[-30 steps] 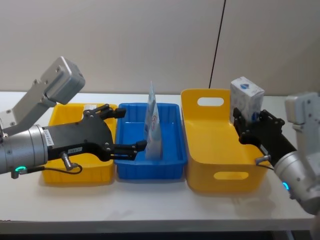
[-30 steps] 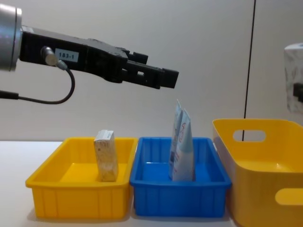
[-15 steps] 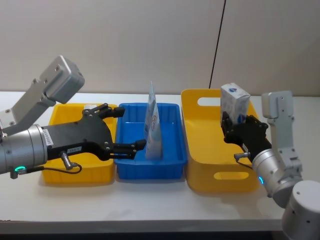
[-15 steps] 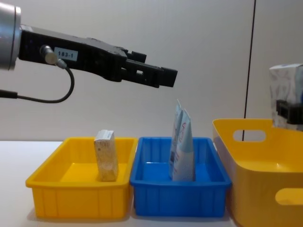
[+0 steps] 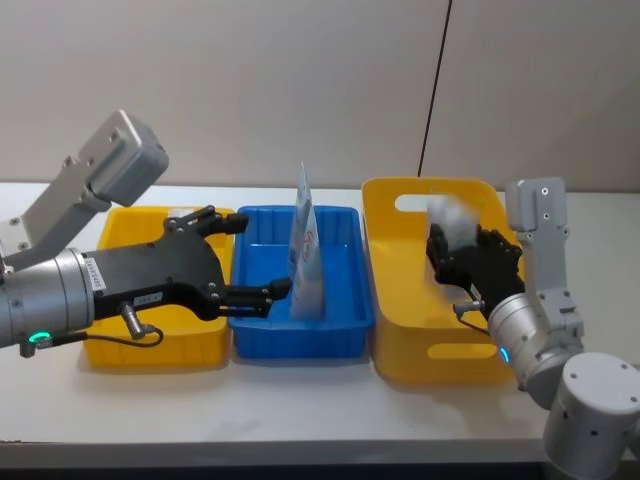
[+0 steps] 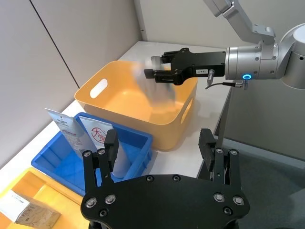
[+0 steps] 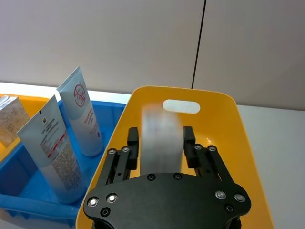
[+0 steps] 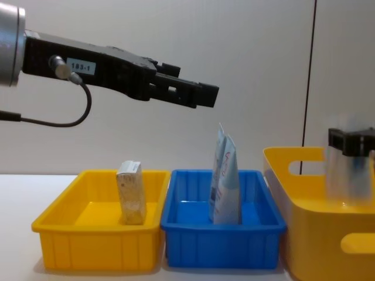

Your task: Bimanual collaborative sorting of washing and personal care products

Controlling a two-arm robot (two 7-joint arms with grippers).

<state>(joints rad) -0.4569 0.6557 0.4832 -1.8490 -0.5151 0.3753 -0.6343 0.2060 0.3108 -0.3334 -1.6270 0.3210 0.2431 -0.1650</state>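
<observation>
In the head view, a yellow tray (image 5: 150, 350), a blue tray (image 5: 300, 342) and a yellow basket (image 5: 430, 355) are set in a row, left to right, on the white worktop (image 5: 300, 410). The left gripper (image 5: 262, 255) is held over the join of the two trays, its jaws spread wide with nothing between them. Two tubes (image 5: 306, 255) are stood upright in the blue tray. The right gripper (image 5: 465, 257) is held over the basket, and the white pack (image 5: 452, 216) is seen as a blurred shape at its jaws.

In the left wrist view, the left gripper (image 6: 159, 152) is shown with released jaws above the tubes (image 6: 71, 131). The beige carton (image 6: 26, 212) is seen in the yellow tray (image 6: 14, 186). Farther off, the right gripper (image 6: 174, 71) is placed over the basket (image 6: 124, 90).

In the right wrist view, the pack (image 7: 161, 119) is seen as a blurred streak between the jaws of the right gripper (image 7: 161, 137). A narrow gap is left on each side, so the jaws are released. The basket (image 7: 224, 102) lies beneath.

In the chest view, the left gripper (image 8: 199, 93) is held high above the trays. The carton (image 8: 132, 193) is stood on end in the yellow tray (image 8: 94, 246), and the tubes (image 8: 225, 181) in the blue tray (image 8: 222, 246). The blurred pack (image 8: 345, 175) is seen below the right gripper (image 8: 351, 140), partly inside the basket (image 8: 304, 222).
</observation>
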